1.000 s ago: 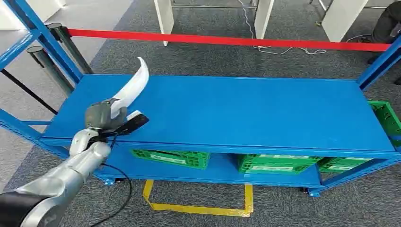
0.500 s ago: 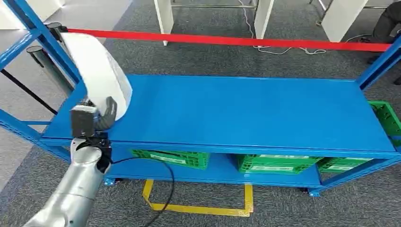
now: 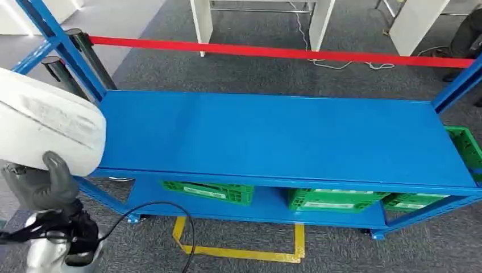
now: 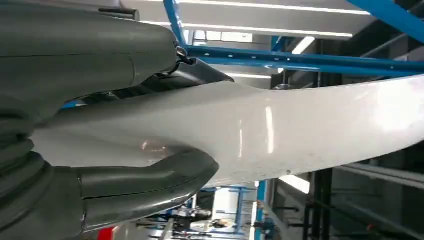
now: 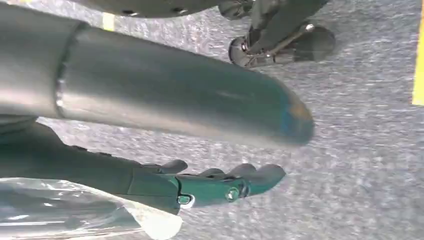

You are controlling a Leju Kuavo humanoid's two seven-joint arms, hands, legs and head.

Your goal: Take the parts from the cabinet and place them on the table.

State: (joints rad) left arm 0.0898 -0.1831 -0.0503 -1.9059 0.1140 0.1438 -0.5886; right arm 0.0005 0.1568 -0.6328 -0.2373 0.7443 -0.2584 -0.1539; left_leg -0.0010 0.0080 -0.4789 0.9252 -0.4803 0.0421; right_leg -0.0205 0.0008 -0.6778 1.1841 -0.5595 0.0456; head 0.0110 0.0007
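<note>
My left hand (image 3: 40,185) is at the lower left of the head view, off the left end of the blue table (image 3: 284,133), and grips a large white curved part (image 3: 48,122). The part is raised close to the camera and overlaps the table's left corner. In the left wrist view the thumb and fingers of the left hand (image 4: 100,185) clamp the glossy white part (image 4: 280,130) from both sides. My right hand (image 5: 215,185) hangs over grey carpet, fingers straight and apart from the thumb, with nothing between them.
The blue table's top is bare. Green crates (image 3: 207,190) (image 3: 335,199) stand on its lower shelf, another (image 3: 463,142) at the right end. Blue rack uprights (image 3: 57,40) rise at the left, red barrier tape (image 3: 284,52) runs behind, and yellow floor marking (image 3: 239,253) lies in front. Clear plastic (image 5: 75,210) shows beside the right hand.
My left hand has drawn back off the table's left end, toward the camera, carrying the white part, which has turned from edge-on to broadside. The view has shifted slightly.
</note>
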